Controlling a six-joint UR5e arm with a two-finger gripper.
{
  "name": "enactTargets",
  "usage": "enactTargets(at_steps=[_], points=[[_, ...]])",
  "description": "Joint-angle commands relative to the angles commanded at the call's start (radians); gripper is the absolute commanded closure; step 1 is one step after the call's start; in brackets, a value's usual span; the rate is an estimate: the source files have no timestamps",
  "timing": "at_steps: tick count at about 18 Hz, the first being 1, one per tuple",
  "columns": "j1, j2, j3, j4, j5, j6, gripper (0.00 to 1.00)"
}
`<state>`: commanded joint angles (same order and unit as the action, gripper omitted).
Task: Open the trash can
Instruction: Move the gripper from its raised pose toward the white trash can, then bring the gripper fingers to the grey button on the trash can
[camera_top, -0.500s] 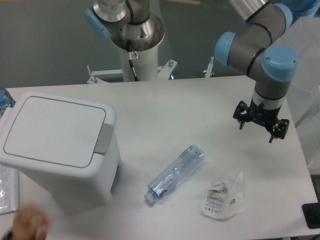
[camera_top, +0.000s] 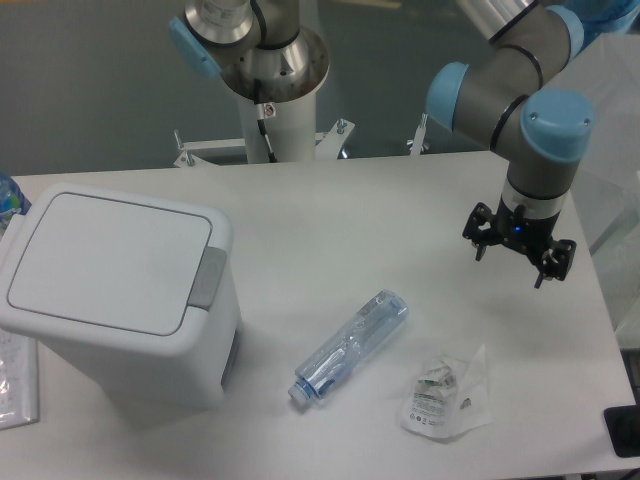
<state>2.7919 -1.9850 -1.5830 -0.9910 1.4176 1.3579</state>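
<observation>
With the gripper (camera_top: 513, 255) spread and empty at right, crossing to the left-side bin (camera_top: 120, 300) could clip the bottle (camera_top: 350, 346) or miss the grey button (camera_top: 208, 277).

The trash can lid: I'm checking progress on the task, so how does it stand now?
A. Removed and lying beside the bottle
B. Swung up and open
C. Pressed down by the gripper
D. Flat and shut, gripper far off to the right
D: the trash can has its lid lying flat and closed, while the gripper hangs above the table's right side, touching nothing.
</observation>
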Motion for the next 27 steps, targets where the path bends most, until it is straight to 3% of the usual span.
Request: enactTargets(at_steps=[7,13,18,27], points=[[0.0,0.034,0.024,0.002,-0.235,-0.374,0.0],[-0.044,0.034,0.074,0.0,-0.532,-0.725,0.0],[-0.119,0.052,0.064,-0.002,-0.646,-0.792,0.0],[-0.201,0.172,0.037,-0.002,-0.729,-0.888,0.0]])
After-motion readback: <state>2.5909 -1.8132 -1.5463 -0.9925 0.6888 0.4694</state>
